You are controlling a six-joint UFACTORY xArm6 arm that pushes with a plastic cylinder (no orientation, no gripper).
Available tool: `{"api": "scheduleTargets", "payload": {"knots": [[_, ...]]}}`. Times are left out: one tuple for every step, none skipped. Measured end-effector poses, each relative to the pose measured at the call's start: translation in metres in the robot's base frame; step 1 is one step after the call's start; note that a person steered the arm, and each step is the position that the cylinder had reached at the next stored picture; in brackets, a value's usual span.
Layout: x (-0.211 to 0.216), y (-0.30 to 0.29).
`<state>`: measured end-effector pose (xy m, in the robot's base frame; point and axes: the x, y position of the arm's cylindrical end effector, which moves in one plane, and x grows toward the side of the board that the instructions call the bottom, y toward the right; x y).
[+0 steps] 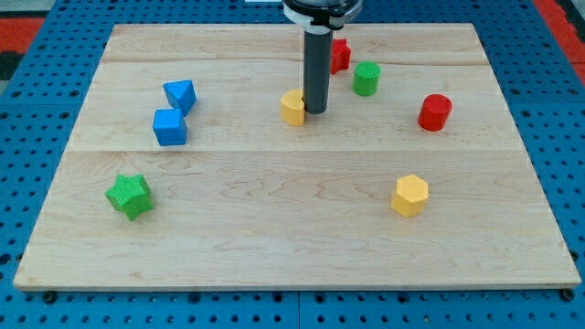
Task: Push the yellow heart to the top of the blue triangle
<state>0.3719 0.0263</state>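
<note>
**Nothing to read here**

I find no text, label, brand, number or sign anywhere in my view. The desk (pixel 292 247) carries plain wood grain only, with no printing on it. The blocks resting on it have bare coloured faces, with no letters or figures that I can make out. My rod is plain and dark, without markings. The blue pegged surface around the desk shows holes only, no writing.
</note>
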Motion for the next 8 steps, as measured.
{"api": "scheduleTargets", "payload": {"knots": [[0.0, 0.0], [0.0, 0.011], [0.009, 0.029], [0.018, 0.013], [-0.001, -0.009], [-0.016, -0.046], [-0.008, -0.057], [0.03, -0.035]]}}
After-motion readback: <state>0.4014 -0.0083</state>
